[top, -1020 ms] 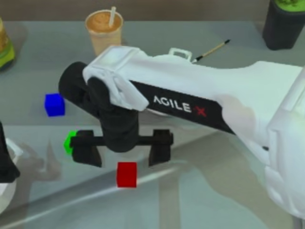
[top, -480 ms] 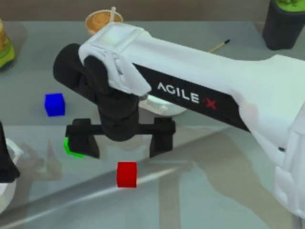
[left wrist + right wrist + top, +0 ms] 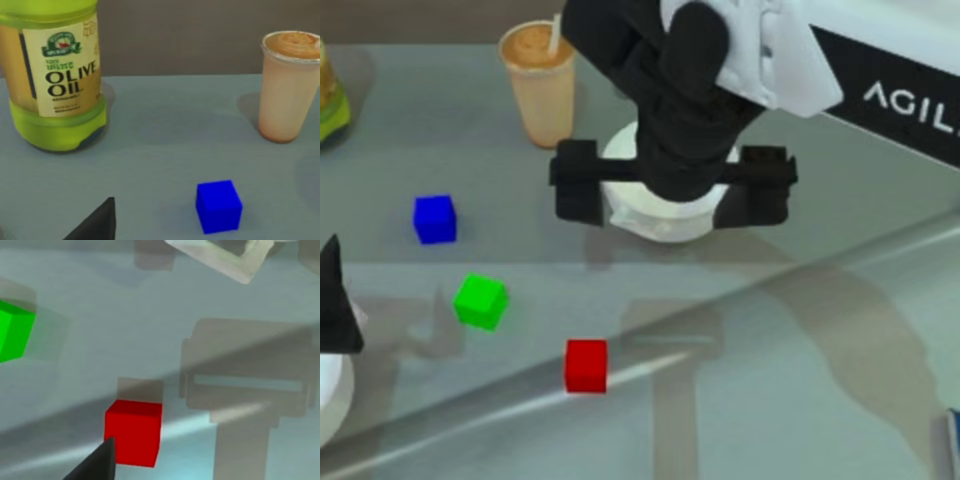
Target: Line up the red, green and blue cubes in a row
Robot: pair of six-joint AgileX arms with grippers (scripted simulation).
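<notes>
Three cubes lie on the glass table in the top view: the blue cube [image 3: 435, 218] at the left, the green cube [image 3: 480, 301] nearer the front, and the red cube [image 3: 586, 365] to its right, closest to the front edge. Together they form a slanting line. My right gripper [image 3: 670, 197] hangs high over the white pot, open and empty, well clear of the cubes. From its wrist I see the red cube [image 3: 133, 432] beside one fingertip [image 3: 95, 465], and the green cube [image 3: 14, 330]. My left gripper [image 3: 335, 300] is parked at the left edge, open, with the blue cube [image 3: 218, 206] ahead.
A white pot [image 3: 665, 228] stands under my right gripper. A cup of brown drink with a straw [image 3: 540, 75] is behind the cubes. An olive oil bottle [image 3: 55, 75] stands at the far left.
My right gripper has lifted away from the red cube and swung up and back right to above the pot. The green cube now lies uncovered on the table. Red and blue cubes stayed put.
</notes>
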